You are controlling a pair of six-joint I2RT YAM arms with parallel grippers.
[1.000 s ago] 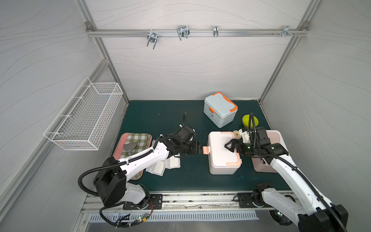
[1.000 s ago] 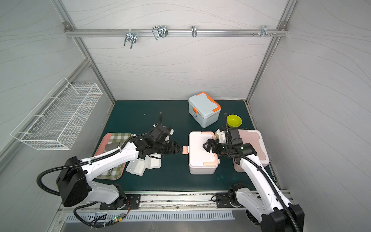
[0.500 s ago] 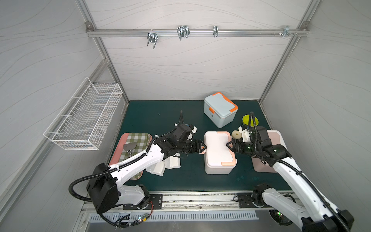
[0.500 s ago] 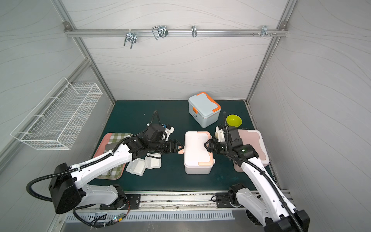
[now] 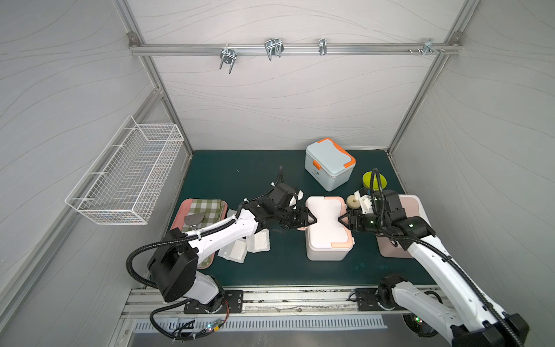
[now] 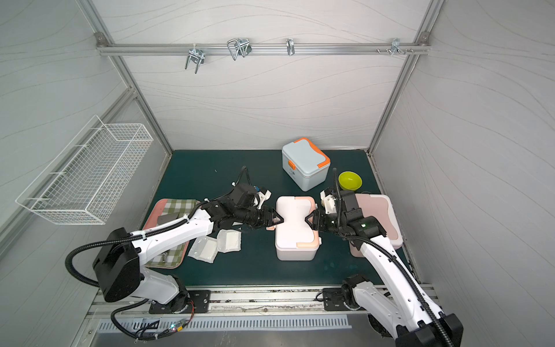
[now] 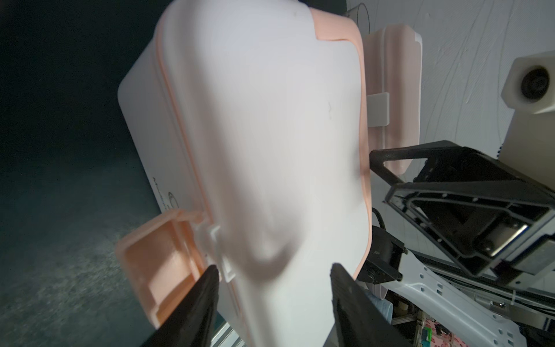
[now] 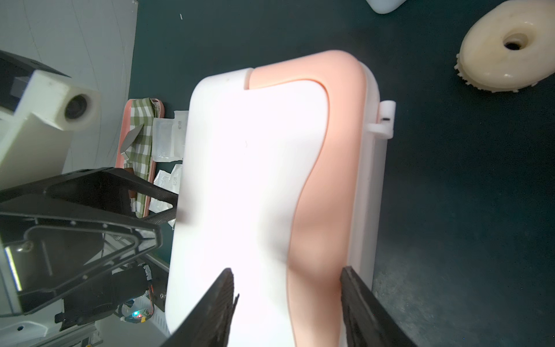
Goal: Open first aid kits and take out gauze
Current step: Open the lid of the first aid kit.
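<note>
The white first aid kit with peach trim [image 5: 327, 237] [image 6: 295, 240] stands mid-table with its lid down. Its left clasp [image 5: 301, 229] [image 7: 153, 258] is flipped out. My left gripper [image 5: 312, 219] [image 7: 274, 267] and right gripper [image 5: 341, 218] [image 8: 287, 270] stand open over the lid's left and right edges, and both hold nothing. The pale blue kit [image 5: 329, 163] stands shut at the back. The pink kit [image 5: 411, 207] lies partly behind my right arm. Gauze pouches [image 5: 258, 241] [image 6: 204, 249] lie left of the white kit, under my left arm.
A pink tray [image 5: 177, 216] with a checked cloth sits at the left. A green bowl [image 6: 350, 180] and a cream ring [image 5: 353, 202] [image 8: 507, 45] lie behind my right wrist. A wire basket [image 5: 129, 171] hangs on the left wall.
The white kit has slid slightly left and squared up. The left gripper has moved in from the kit's side over the lid, and the right gripper, already over the lid, is now at its right edge.
</note>
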